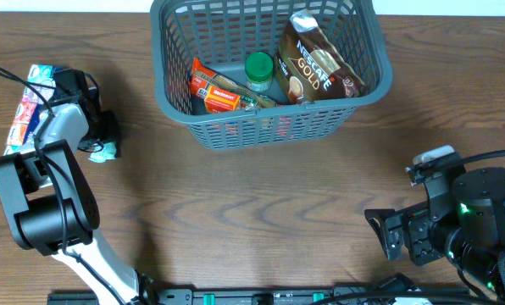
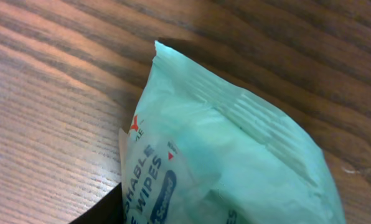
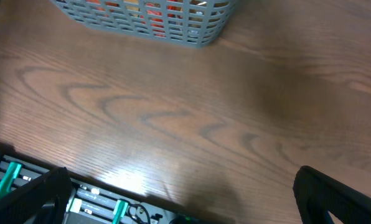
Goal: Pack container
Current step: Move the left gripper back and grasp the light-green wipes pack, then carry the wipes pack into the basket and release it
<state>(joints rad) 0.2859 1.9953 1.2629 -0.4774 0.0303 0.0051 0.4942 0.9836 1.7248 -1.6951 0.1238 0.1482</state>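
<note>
I have the basket point(image 1: 269, 127) sitting at the top centre of the overhead view, with a coffee pouch point(image 1: 316, 63), a green-lidded jar point(image 1: 258, 70) and an orange snack packet point(image 1: 214, 89) lying inside it. The step in hand, as I read it, is picking up the wipes pack point(image 2: 235, 162), which lies on the table point(image 1: 252, 203) at the left of the frame, well apart from the basket.

My left gripper point(image 1: 100, 140) is down over that pack, and its wrist camera is filled with teal wrapper. I cannot tell from either view whether the fingers have clamped on it or stand loose around it. My right gripper point(image 3: 180, 180) hangs at the lower right with its fingers spread wide and nothing between them.

Next I need a firm grasp confirmed, then a lift and a carry right and up the frame to drop the pack in the bare patch at the basket's left. A colourful packet point(image 1: 28, 106) waits at the upper left.
</note>
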